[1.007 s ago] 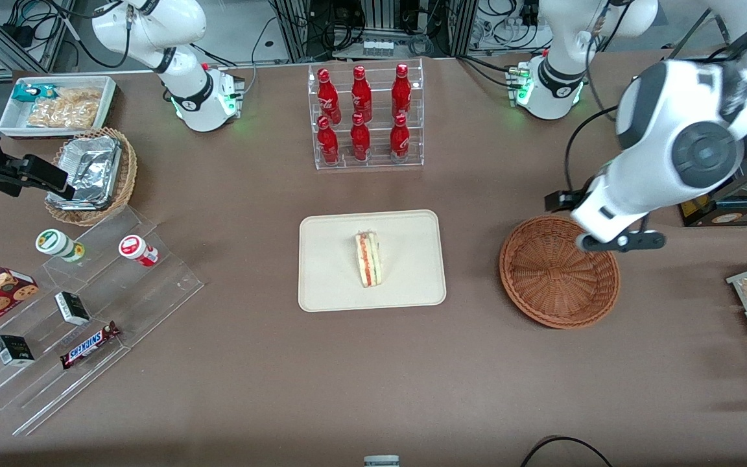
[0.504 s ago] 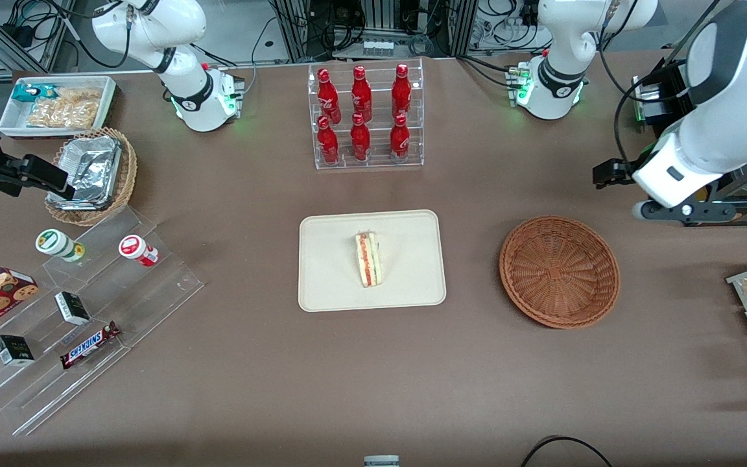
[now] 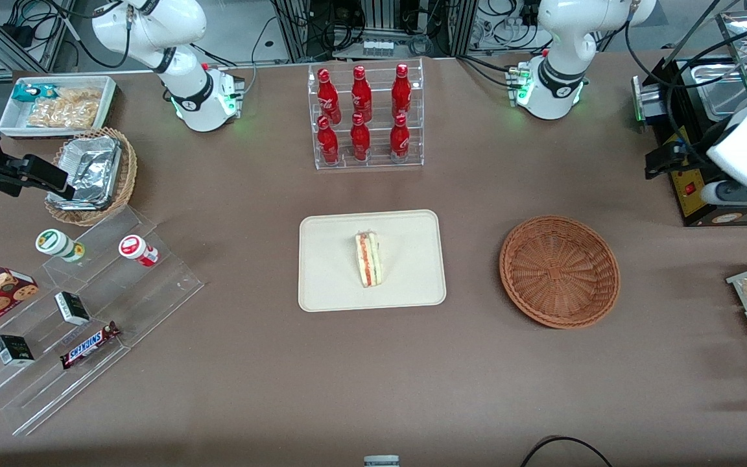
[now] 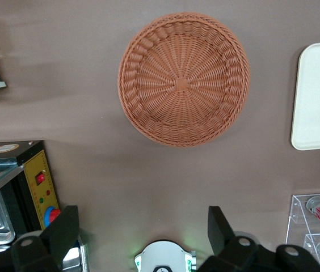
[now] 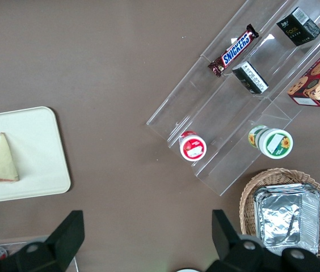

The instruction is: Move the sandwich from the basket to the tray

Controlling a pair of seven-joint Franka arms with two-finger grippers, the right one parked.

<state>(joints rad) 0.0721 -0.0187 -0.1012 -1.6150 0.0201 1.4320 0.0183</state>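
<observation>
Since a second ago the left arm has swung away from above the basket (image 3: 559,271) and drawn off toward the working arm's end of the table, so that its gripper (image 4: 143,233) now hangs high in the air, near the black appliance (image 3: 698,146) at that end and well apart from the basket. Nothing else has shifted. Nearest the front camera, toward the parked arm's end, a clear stepped display (image 3: 82,318) carries a Snickers bar (image 3: 89,345) and small boxes. Farther from the camera, the tray (image 3: 328,285) lies flat at mid-table with the sandwich (image 3: 368,259) resting on it, standing on its bread edge with the red and green filling upward; the sandwich is out of the basket and nothing touches it. Beside the tray, toward the working arm's end, the round wicker basket sits with no contents. In the left wrist view the gripper's two dark fingers (image 4: 220,226) stand wide apart with only air between them, holding nothing. Farthest from the camera, a clear rack of red bottles (image 3: 364,117) stands upright.
</observation>
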